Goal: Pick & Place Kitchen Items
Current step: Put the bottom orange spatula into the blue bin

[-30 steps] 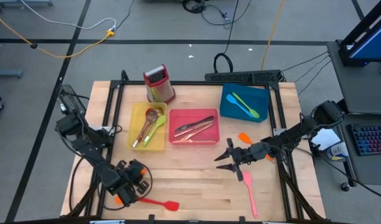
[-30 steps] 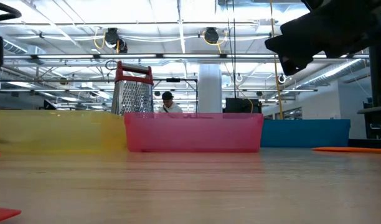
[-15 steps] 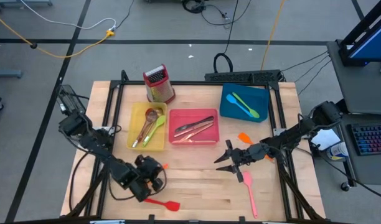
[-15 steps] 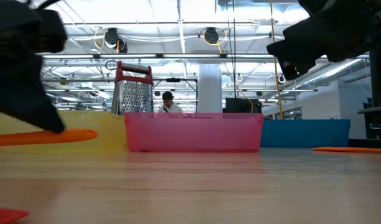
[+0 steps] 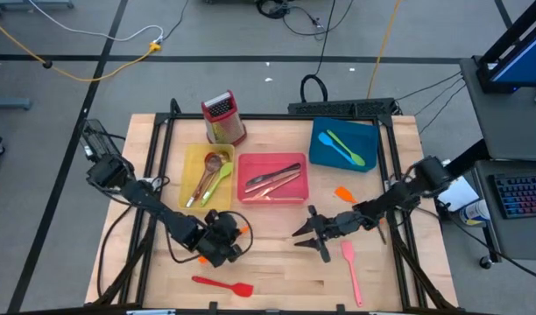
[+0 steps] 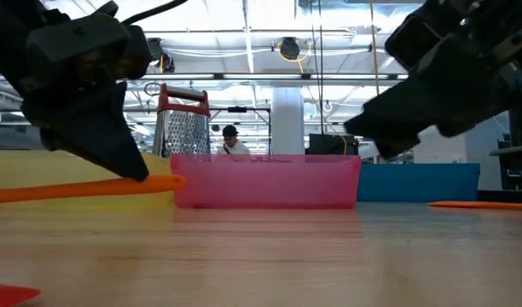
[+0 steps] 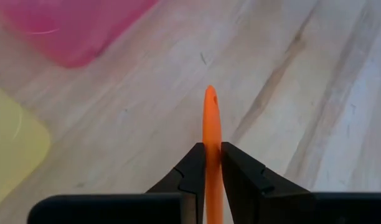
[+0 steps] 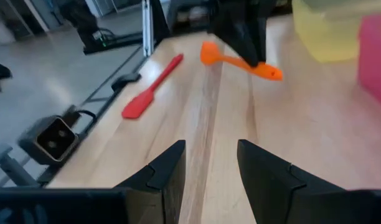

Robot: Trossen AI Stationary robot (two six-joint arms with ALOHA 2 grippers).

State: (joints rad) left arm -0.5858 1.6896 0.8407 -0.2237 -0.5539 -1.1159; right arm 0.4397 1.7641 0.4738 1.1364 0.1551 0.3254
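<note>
The orange spoon (image 7: 211,134) is hanging above the worktop (image 5: 277,267) near the yellow tray (image 5: 192,203), pinched by the left hand (image 5: 222,243). The right hand (image 5: 310,236) is hovering spread. Red, pink and orange utensils are waiting outside; several are already lying in trays.

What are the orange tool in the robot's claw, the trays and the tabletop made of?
The orange utensil, clamped in the left gripper, looks like matte silicone or soft plastic: even colour, no shine. The pink tray and the yellow tray seem to be plastic, faintly see-through at table level. The table looks like pale wood, with plank seams and grain.
</note>
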